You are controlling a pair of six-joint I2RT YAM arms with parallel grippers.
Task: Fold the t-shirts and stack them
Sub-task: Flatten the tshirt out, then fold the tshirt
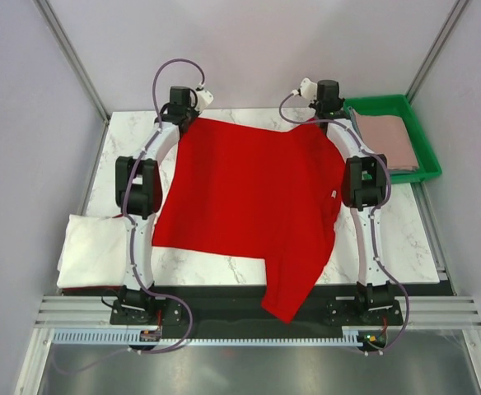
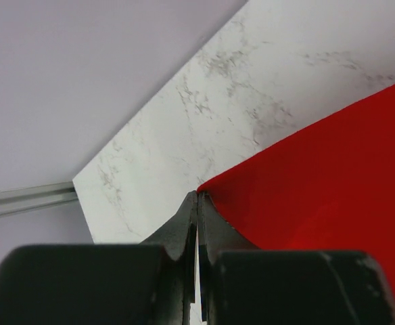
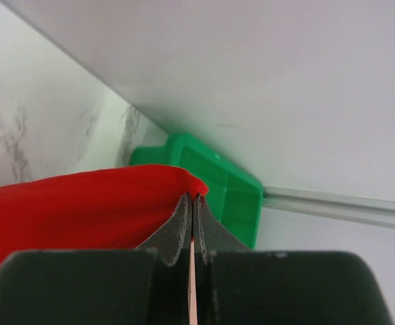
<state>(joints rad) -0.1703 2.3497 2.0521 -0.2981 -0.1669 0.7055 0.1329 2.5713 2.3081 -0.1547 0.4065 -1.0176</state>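
The red t-shirt [image 1: 240,189] is spread across the middle of the tabletop [image 1: 405,239]. Its two upper corners are pinched by the closed left gripper [image 2: 197,198] and right gripper [image 3: 194,198]. Only a thin edge of cloth is caught at each, so a corner could be lost under a sharp pull. One end hangs past the tabletop's lower edge, and its weight could skew the fold. The green tray [image 1: 428,164], upper right, is occupied by a dusty-pink t-shirt [image 1: 385,140]. A folded white t-shirt [image 1: 92,247] is seen lower left.
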